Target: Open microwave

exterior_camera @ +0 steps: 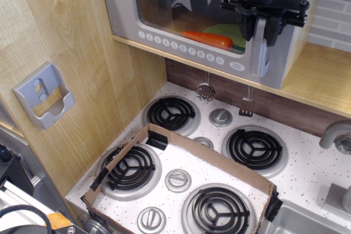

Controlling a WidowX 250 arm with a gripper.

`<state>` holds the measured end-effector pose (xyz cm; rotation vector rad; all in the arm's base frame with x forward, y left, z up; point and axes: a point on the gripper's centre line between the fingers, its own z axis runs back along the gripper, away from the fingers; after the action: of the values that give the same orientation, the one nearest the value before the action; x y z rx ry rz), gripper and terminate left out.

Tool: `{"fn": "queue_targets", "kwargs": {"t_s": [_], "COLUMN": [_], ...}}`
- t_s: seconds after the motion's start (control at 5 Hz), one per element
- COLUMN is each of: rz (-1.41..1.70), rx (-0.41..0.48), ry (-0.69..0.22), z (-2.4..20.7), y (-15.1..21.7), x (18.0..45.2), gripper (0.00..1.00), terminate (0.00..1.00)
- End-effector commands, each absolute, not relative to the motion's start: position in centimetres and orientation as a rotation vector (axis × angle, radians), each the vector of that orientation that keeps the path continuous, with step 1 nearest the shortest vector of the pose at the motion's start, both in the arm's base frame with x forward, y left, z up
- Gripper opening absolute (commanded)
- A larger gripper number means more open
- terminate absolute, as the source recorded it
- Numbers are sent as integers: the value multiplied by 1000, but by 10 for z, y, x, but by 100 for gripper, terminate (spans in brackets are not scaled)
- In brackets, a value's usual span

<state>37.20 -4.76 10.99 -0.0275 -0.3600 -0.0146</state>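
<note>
microwave (192, 23) handle (262, 47) between pincer (259, 30) fingers

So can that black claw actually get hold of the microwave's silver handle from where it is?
Probably yes. The gripper already sits at the handle, a finger on either side, with the handle between them. Whether it is truly clamped is hard to tell.

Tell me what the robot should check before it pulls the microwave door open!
1. Door of the microwave shut and ready to pull: ok.
2. Gripper lined up with the silver handle: ok, one finger on each side.
3. Fingers squeezing the handle tight: cannot tell.
4. Carrot inside lying away from the door: cannot tell.
5. Room in front for the door to swing: ok; the cardboard box sits low on the stove.
</note>
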Motion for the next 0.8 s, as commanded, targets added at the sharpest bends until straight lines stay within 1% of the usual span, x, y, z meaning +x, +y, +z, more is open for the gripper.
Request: {"fn": "queue_targets", "kwargs": {"t_s": [0.0, 0.4, 0.6], "rz": [26, 111, 131], "rx": [-30, -24, 9], "ry": [-369, -343, -303], "z": [116, 102, 100], "y": [-36, -29, -28], "x": [358, 320, 305], "gripper": [0, 0, 100], "terminate": [0, 0, 0]}}
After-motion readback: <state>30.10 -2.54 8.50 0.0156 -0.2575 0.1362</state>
